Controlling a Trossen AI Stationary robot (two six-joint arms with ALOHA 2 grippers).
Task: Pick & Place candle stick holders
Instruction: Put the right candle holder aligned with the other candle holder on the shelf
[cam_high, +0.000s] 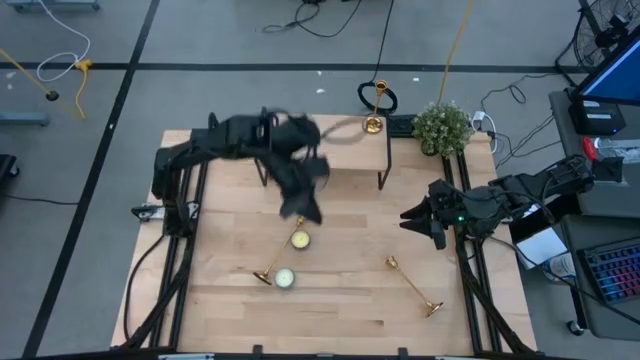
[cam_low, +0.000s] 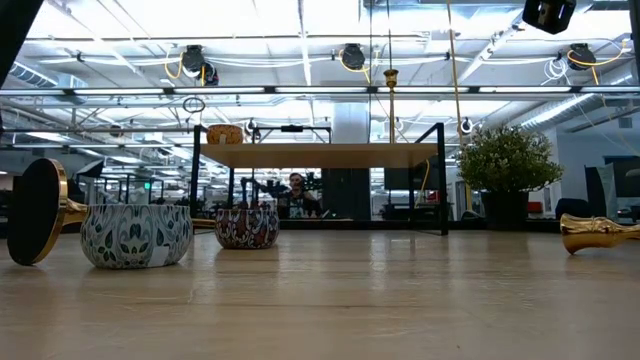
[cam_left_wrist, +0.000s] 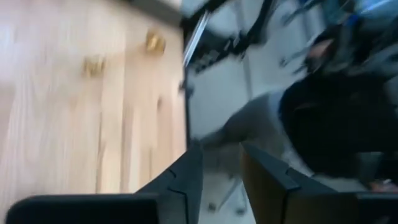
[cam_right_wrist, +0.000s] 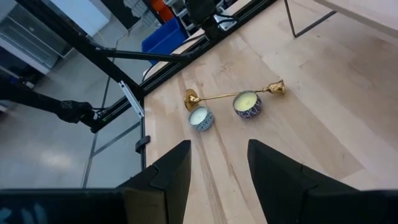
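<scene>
One gold candle stick holder (cam_high: 373, 108) stands upright on its round base on a small raised wooden shelf (cam_high: 350, 155) at the far side. A second holder (cam_high: 268, 272) (cam_right_wrist: 233, 94) lies on its side on the table beside two patterned tins. A third holder (cam_high: 412, 286) (cam_low: 598, 232) lies on its side toward the near right. My left gripper (cam_high: 300, 205) (cam_left_wrist: 221, 152) hangs above the table's middle, in front of the shelf, open with a narrow gap and nothing between its fingers. My right gripper (cam_high: 412, 222) (cam_right_wrist: 217, 152) waits open at the table's right edge.
Two tins with candles (cam_high: 299, 239) (cam_high: 284, 278) sit beside the lying holder near the table's middle. A potted plant (cam_high: 442, 127) stands at the far right corner. The shelf's black legs (cam_high: 385, 165) stand on the table. Bare wood lies along the near edge (cam_high: 330, 325).
</scene>
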